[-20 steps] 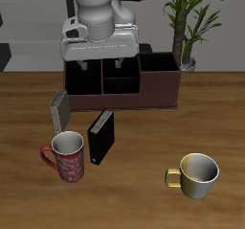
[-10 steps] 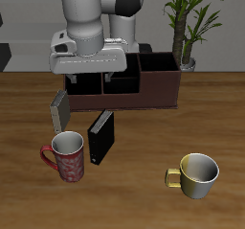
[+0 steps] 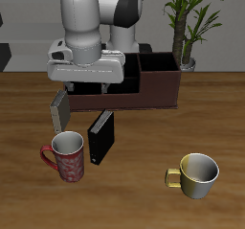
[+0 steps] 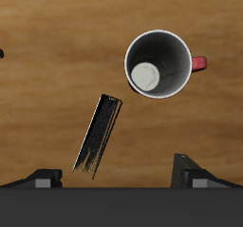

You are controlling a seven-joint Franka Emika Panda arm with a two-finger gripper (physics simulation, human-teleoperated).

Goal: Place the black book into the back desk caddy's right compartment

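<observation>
one black book (image 3: 101, 136) is standing on its edge on the wooden desk (image 3: 144, 185), and nothing is touching it. it is sitting just beside the red mug (image 3: 64, 157), nearer the desk's front edge than the caddy. in the wrist view the black book (image 4: 101, 135) is showing as a thin dark strip, tilted, with the red mug (image 4: 159, 65) near it and its pale round bottom showing inside the mug.

there are two mugs on the desk: the red one and a yellow mug (image 3: 197, 174), well apart from each other. there are two books: the black one and a grey book (image 3: 59, 109) standing farther back, just in front of the caddy.

one back desk caddy (image 3: 158, 97) is sitting at the back of the desk. its right compartment (image 3: 159, 72) is the end next to the one potted plant (image 3: 185, 22).

the one gripper (image 3: 84, 100) is hanging above the books, not touching anything. its two fingers (image 4: 42, 178) are spread wide apart, with nothing between them.
</observation>
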